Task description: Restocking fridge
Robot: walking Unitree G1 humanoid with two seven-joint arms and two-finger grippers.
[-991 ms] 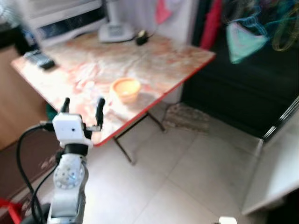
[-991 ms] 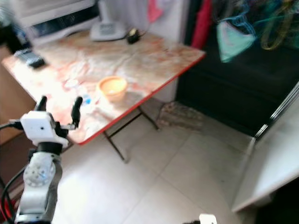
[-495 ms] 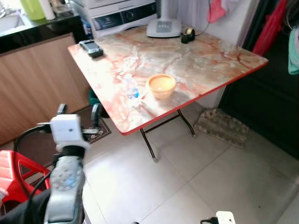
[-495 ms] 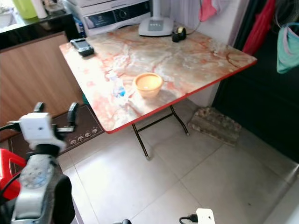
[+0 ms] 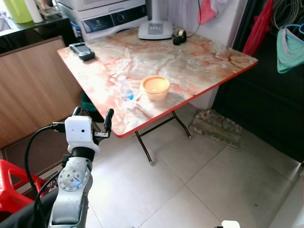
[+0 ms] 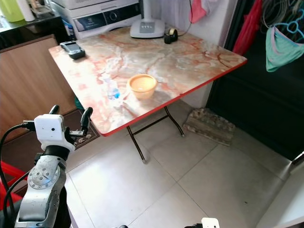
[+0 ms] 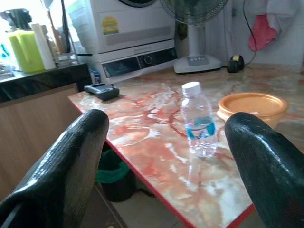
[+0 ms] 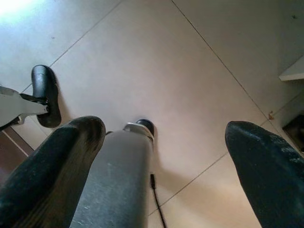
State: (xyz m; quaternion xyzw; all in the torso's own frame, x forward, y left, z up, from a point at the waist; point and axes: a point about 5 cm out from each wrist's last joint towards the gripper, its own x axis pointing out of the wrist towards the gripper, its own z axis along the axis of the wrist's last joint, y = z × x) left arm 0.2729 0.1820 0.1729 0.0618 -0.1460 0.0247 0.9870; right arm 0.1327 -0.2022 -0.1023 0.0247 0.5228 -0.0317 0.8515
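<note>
1. Left end effector [image 5: 91,119] is raised, fingers wide, holding nothing.
2. Ahead of it, the water bottle [image 7: 199,120] stands on the table [image 5: 199,61], beside the orange bowl [image 5: 156,87].
3. Step closer, reach straight, squeeze its middle gently.
4. Right end effector [image 8: 164,156] hangs open over the floor.

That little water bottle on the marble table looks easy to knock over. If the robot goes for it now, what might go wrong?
The water bottle is small, light and upright, so a finger of the open left gripper could tip it rather than close around it. The orange bowl stands close beside it and may get bumped or pushed. Both sit near the table's red edge, so anything knocked over could roll off onto the tiled floor.
</note>
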